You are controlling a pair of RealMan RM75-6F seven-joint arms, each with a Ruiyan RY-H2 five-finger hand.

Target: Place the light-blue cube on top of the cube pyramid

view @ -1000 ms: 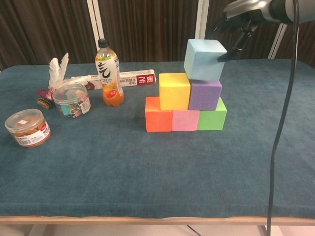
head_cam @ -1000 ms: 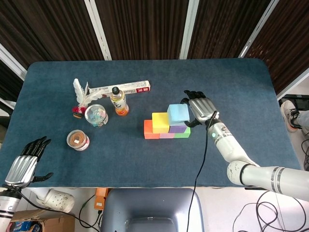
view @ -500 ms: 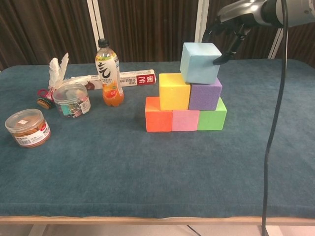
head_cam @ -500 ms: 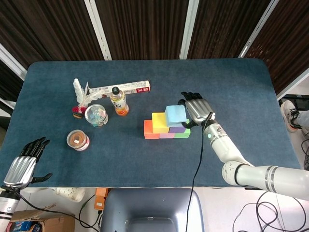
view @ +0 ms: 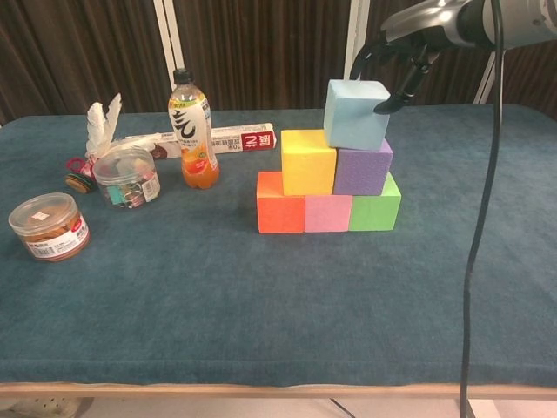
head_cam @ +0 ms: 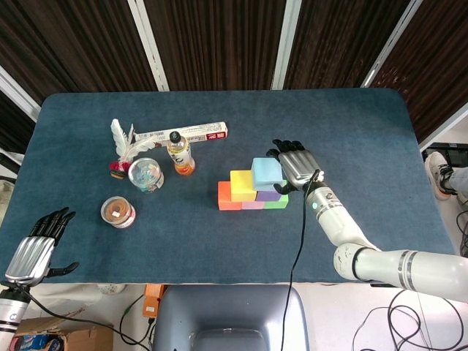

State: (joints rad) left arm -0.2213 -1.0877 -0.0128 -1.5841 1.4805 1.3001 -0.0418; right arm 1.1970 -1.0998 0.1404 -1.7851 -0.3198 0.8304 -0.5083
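On the blue worktop (head_cam: 380,146) we see the cube pyramid (view: 328,187): 3 cubes in the bottom row, orange, pink and green, with a yellow cube (view: 308,162) and a purple cube (view: 363,168) on top of them. The light-blue cube (view: 355,114) sits at the top, mostly over the purple cube and tilted a little, and our right hand (head_cam: 296,163) holds it, fingers curled around its right side. To the left of the pyramid stand an orange drink bottle (view: 192,131), a long red-and-white box (head_cam: 183,133) behind it, a white feather (head_cam: 124,140), a clear jar (view: 127,176) and a brown-lidded tub (view: 47,227), all well apart from the cubes. The chest view shows the stacking and a dark cable (view: 487,209) hanging down at the right; the head view alone shows our left hand (head_cam: 35,252), over the near-left corner of the worktop, fingers spread and holding nothing.
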